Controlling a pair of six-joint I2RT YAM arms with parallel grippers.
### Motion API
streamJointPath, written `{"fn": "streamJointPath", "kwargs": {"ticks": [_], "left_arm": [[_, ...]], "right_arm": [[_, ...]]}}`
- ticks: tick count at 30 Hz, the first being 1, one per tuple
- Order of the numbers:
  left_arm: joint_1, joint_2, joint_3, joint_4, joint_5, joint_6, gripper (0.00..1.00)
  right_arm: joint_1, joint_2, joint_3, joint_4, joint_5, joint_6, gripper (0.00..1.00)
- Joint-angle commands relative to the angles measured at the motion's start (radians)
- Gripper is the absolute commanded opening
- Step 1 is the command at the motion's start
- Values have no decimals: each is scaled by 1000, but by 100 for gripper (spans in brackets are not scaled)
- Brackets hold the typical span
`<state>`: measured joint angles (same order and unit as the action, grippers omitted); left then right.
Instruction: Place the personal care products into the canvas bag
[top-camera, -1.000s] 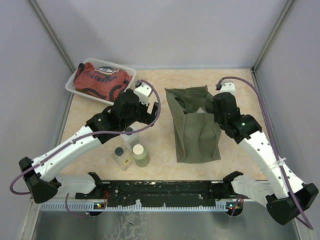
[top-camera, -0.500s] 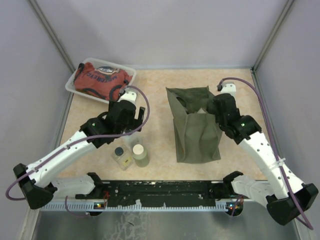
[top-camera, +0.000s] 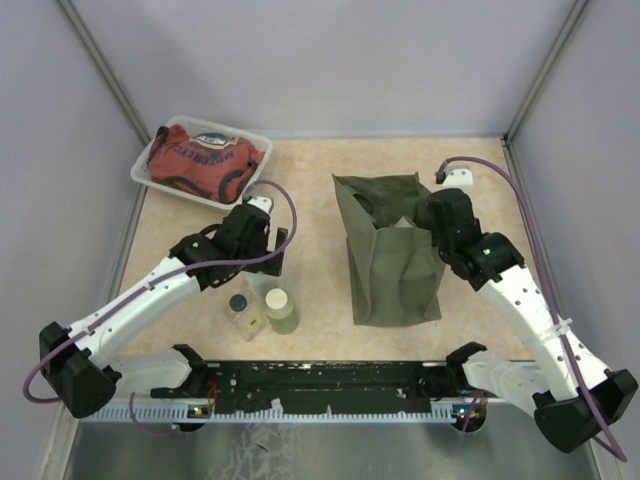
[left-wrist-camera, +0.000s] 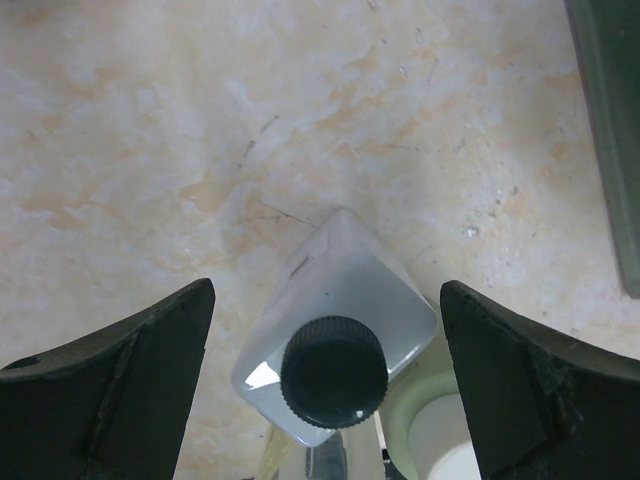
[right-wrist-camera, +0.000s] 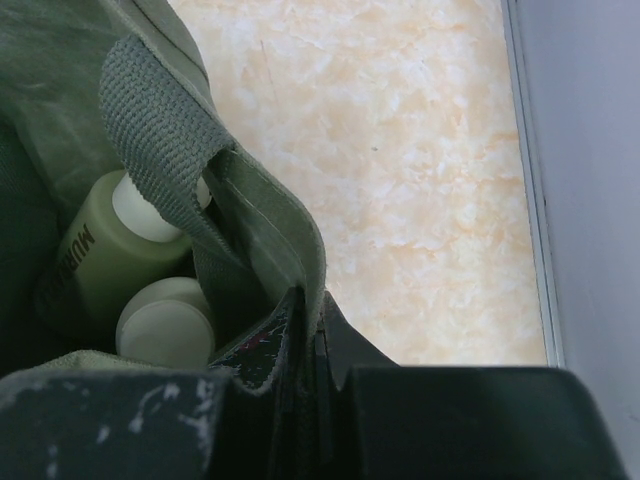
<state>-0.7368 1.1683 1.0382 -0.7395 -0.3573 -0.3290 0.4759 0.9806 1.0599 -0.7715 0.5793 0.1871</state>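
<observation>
**Hovering wide over a clear bottle, right pincer clamped on the bag**

Left gripper (left-wrist-camera: 325, 288) is spread as far as it goes, one finger on either side of the clear bottle (left-wrist-camera: 335, 370) and neither pad touching it. That bottle stands upright on the table (left-wrist-camera: 150, 120), dark cap pointing straight up at the wrist camera. Just beside it a cream cap pokes in at the frame's lower edge. From above, that cap tops the olive-green bottle (top-camera: 281, 309), which stands next to a second clear bottle (top-camera: 240, 309) near the front of the table.

Over on the other side, the right gripper (right-wrist-camera: 305, 335) is clenched tight on the rim of the canvas bag (right-wrist-camera: 160, 120), with a fold of olive fabric pinched between its fingers. The bag stands upright at mid-table, well apart from the bottles outside it, and its mouth is open. Down inside lies the lettered bottle (right-wrist-camera: 100, 250), tilted, and touching it is a pale cap (right-wrist-camera: 165, 330) — probably the cream-beige bottle, though the body is hidden.

In the far left corner a clear tray (top-camera: 140, 170) holds the red cloth bundle (top-camera: 200, 160).
</observation>
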Motion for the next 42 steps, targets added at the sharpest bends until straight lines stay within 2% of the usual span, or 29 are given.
{"fn": "streamJointPath", "kwargs": {"ticks": [1,7,15,17,20,24,28,32,38,42], "left_arm": [[-1,4,-21,-11,170,7,100],[-7,-3,-45,-79,204,-37,100],[-21,-13,-89,-69,178,-63,99],[-21,6,-84,-68,165,-58,88],[-21,17,-75,-59,153,-63,47],[-21,11,-64,-43,128,-48,2],[-21,-5,-6,11,99,-9,0],[-21,-23,145,62,114,64,0],[-21,-57,341,239,266,176,0],[-21,-41,413,366,417,206,0]], "right_arm": [[4,-19,-8,-32,43,-12,0],[4,-15,-7,-32,41,-11,0],[4,-3,-8,-28,35,-9,0],[4,-4,-10,-30,36,-9,0],[4,-6,-12,-31,38,-11,0],[4,-7,-15,-30,36,-11,0],[4,-4,-18,-28,34,-11,0],[4,0,-20,-28,33,-11,0],[4,-9,-20,-37,33,-5,0],[4,-18,-17,-43,34,-5,0]]}}
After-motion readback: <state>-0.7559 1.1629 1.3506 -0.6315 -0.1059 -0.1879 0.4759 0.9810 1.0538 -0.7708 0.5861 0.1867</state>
